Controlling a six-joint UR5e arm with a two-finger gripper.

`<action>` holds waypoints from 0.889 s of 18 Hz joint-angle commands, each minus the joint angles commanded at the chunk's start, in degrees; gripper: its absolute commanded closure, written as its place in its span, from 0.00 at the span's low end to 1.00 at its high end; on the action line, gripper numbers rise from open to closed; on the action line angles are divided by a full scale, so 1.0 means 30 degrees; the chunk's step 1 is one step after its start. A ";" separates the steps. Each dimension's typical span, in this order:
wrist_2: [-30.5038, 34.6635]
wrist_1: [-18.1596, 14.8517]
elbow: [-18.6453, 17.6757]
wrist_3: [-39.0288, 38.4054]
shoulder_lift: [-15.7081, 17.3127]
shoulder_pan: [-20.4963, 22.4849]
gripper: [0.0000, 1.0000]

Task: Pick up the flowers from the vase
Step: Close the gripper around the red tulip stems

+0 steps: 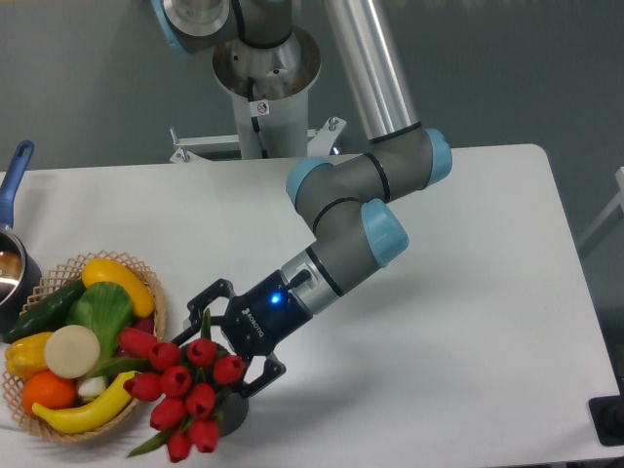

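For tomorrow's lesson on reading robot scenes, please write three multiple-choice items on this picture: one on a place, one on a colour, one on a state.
1. Where does the woven basket of fruit and vegetables stand?
A. at the table's near left
B. at the far right corner
C. under the arm's base

2. What colour are the flowers?
A. yellow
B. red
C. white

3. How does the gripper stand to the flowers?
A. raised high above the table, well clear of them
B. parked at the table's right edge
C. down at the bunch, a finger on either side

Answers:
1 A: the basket sits at the left edge, beside the blue-handled pot.
2 B: the tulip buds are all red, with green leaves.
3 C: the black fingers flank the bunch, where the dark vase shows just beneath.
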 joint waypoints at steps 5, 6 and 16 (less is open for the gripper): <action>0.0000 0.0000 0.0059 -0.0029 0.0000 0.0029 0.76; 0.0000 0.0000 0.0059 -0.0029 0.0000 0.0029 0.78; -0.0234 0.0000 0.0059 -0.0644 0.0644 0.0410 0.79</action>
